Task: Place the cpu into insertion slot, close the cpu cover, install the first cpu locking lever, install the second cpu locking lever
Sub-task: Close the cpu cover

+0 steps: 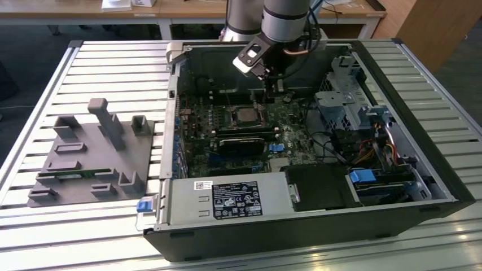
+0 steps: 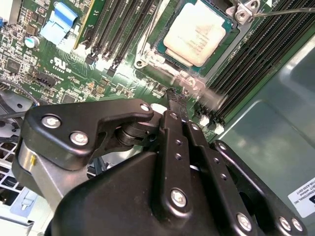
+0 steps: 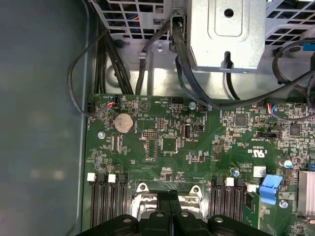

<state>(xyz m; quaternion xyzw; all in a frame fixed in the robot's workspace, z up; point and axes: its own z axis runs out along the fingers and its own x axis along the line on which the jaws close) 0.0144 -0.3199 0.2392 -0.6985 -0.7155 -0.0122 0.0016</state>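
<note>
Peering into the open computer case [image 1: 301,237] on the slatted table [image 1: 68,243]. Finding the cpu [image 2: 197,32] lying flat in the insertion slot [image 2: 219,51], silvery top up and square to the rim, so seated by the look of it. Spotting the gripper [image 2: 173,96] just beside that slot's edge, pinched fully together with nothing between the fingers, presumably kept narrow to push rather than grasp. Catching a shiny blurred strip of metal right at the tips, likely the cpu cover [image 2: 191,83] not yet laid down, given the bare dark surround of the chip; cannot tell whether touching. Noting a thin wire lever [image 2: 280,11] off the socket's far corner. Tight quarters here: long black memory slots [image 2: 123,24] flanking the socket on both sides, the case wall [image 2: 275,137] close by, cables [image 3: 182,64] and a metal drive cage [image 3: 226,34] beyond the board's edge. Free room mostly straight up through the open side. Grey fixture block [image 1: 90,152] well apart, on the exterior view's left.
</note>
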